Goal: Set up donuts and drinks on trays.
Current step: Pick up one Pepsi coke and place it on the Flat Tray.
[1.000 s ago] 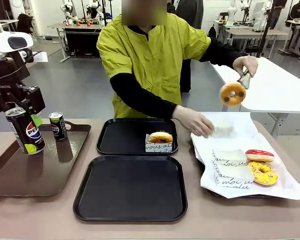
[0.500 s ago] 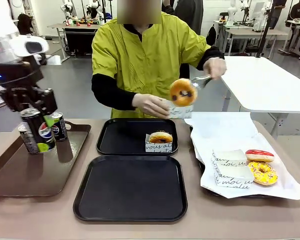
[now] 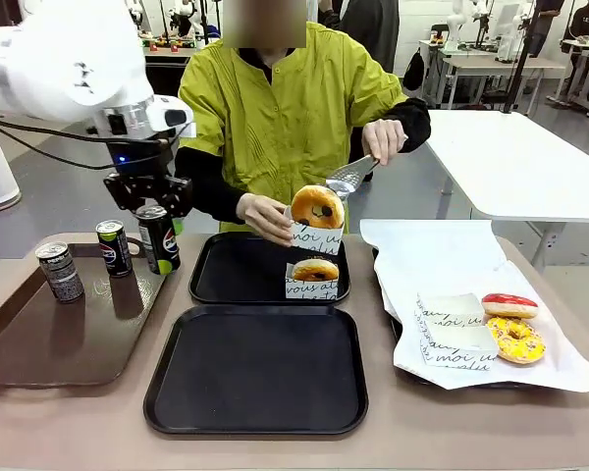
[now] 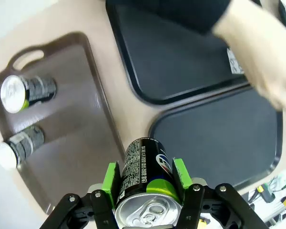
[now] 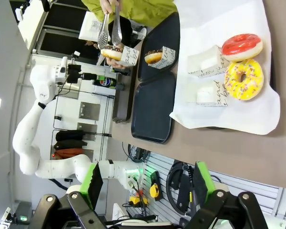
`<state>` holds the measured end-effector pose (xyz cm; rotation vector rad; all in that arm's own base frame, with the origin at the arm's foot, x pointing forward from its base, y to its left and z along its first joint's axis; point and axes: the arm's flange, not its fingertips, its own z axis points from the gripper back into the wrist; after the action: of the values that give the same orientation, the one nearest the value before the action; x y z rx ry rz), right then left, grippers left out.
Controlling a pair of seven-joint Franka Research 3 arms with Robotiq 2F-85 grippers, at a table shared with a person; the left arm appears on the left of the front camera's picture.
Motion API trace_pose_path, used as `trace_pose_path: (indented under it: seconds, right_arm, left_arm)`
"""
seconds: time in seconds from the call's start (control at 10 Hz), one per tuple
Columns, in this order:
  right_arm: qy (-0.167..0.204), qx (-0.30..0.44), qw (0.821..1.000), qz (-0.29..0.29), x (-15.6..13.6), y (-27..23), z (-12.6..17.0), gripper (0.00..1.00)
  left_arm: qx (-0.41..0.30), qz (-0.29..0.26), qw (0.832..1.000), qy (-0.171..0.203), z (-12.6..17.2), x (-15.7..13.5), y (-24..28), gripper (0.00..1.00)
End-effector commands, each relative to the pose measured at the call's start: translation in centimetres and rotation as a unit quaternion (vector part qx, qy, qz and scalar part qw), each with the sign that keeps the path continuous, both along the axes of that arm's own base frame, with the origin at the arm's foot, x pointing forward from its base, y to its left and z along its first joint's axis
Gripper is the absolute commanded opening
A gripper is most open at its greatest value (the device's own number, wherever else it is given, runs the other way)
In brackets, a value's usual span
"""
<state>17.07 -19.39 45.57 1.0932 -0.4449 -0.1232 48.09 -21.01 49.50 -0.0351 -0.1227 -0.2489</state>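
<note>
My left gripper [image 3: 158, 218] is shut on a black soda can [image 3: 160, 242], held in the air over the right edge of the brown tray [image 3: 39, 343], left of the far black tray [image 3: 238, 270]. In the left wrist view the can [image 4: 145, 174] sits between the green pads [image 4: 110, 179]. Two more cans [image 3: 60, 272] [image 3: 112, 247] stand on the brown tray. A chocolate donut in a sleeve [image 3: 316, 271] lies on the far tray. The near black tray [image 3: 255, 368] is bare. The person holds a brown donut [image 3: 317, 207] with tongs at a paper sleeve [image 3: 314, 238]. My right gripper [image 5: 149, 183] is open.
A tray lined with white paper [image 3: 442, 265] at the right holds a red donut [image 3: 509, 305], a yellow sprinkled donut [image 3: 515, 340] and spare sleeves [image 3: 454, 324]. The person's arms and tongs [image 3: 348, 177] hang above the far tray.
My left arm has carried the can rightwards from the brown tray's left side to its right edge. The person has brought the tonged donut from the far right to a sleeve above the far tray.
</note>
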Motion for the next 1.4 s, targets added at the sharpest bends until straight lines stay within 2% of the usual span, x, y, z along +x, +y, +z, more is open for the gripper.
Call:
trace_pose_path:
  seconds: [0.0, 0.1, 0.2, 0.3, 0.4, 0.5, 0.7, 0.8, 0.9, 1.3]
  right_arm:
    - [-0.006, 0.003, 1.0, 0.003, 0.0, 0.0, 0.0, 1.0]
    - [-0.006, 0.003, 1.0, 0.003, 0.0, 0.0, 0.0, 1.0]
    - [-0.006, 0.003, 1.0, 0.003, 0.0, 0.0, 0.0, 1.0]
    - [-0.006, 0.003, 1.0, 0.003, 0.0, 0.0, 0.0, 1.0]
    - [-0.006, 0.003, 1.0, 0.003, 0.0, 0.0, 0.0, 1.0]
    - [-0.006, 0.003, 1.0, 0.003, 0.0, 0.0, 0.0, 1.0]
    - [-0.006, 0.003, 1.0, 0.003, 0.0, 0.0, 0.0, 1.0]
    - [-0.006, 0.003, 1.0, 0.003, 0.0, 0.0, 0.0, 1.0]
    - [-0.006, 0.003, 1.0, 0.003, 0.0, 0.0, 0.0, 1.0]
    - [-0.006, 0.003, 1.0, 0.003, 0.0, 0.0, 0.0, 1.0]
  left_arm:
    - [-0.001, 0.002, 1.0, -0.008, 0.9, -0.3, 0.4, 0.56]
    - [-0.013, -0.002, 1.0, 0.002, 2.0, -1.8, 1.7, 0.56]
    - [-0.002, -0.031, 0.999, 0.035, 3.9, -5.9, 3.5, 0.56]
    - [0.0, -0.088, 0.994, 0.068, 6.5, -11.6, 5.9, 0.56]
    - [0.007, -0.114, 0.993, 0.038, 8.5, -16.5, 7.2, 0.56]
    - [0.018, -0.115, 0.993, 0.028, 8.9, -18.1, 7.2, 0.56]
    - [0.029, -0.103, 0.994, 0.04, 8.8, -16.6, 6.6, 0.56]
    - [0.028, -0.085, 0.995, 0.036, 8.2, -17.2, 6.5, 0.56]
    - [0.02, -0.109, 0.993, 0.044, 9.9, -19.6, 7.3, 0.56]
    - [0.02, -0.109, 0.993, 0.044, 9.9, -19.6, 7.3, 0.56]
